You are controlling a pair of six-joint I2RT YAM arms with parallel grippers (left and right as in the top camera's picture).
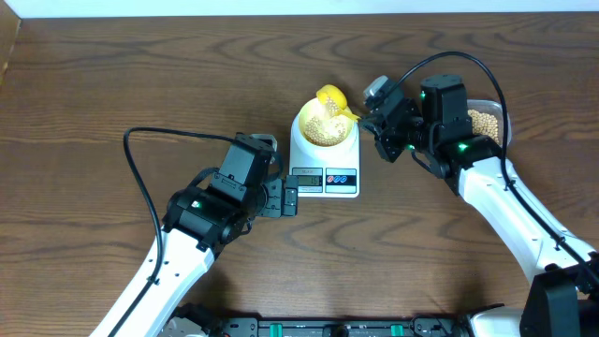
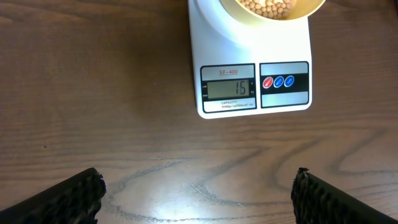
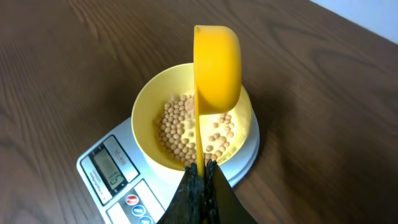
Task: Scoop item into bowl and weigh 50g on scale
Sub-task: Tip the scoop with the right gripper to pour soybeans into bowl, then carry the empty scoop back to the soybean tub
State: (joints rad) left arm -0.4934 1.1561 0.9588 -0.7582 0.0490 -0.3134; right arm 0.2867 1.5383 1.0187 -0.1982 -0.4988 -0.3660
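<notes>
We see small round tan beans [image 3: 186, 127] lying in the pale yellow bowl [image 3: 146, 102] on the white scale [image 2: 255, 93]. The right fingers [image 3: 189, 193] pinch the handle of a tipped yellow scoop [image 3: 217, 62] above the bowl; the left fingers [image 2: 68, 196] stand wide, near the scale.

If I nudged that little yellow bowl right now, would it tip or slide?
Probably slide rather than tip: the bowl looks wide and low, and the beans weigh its bottom. The scale looks smooth, so little grip. Spilled beans would likely roll, being round.
</notes>
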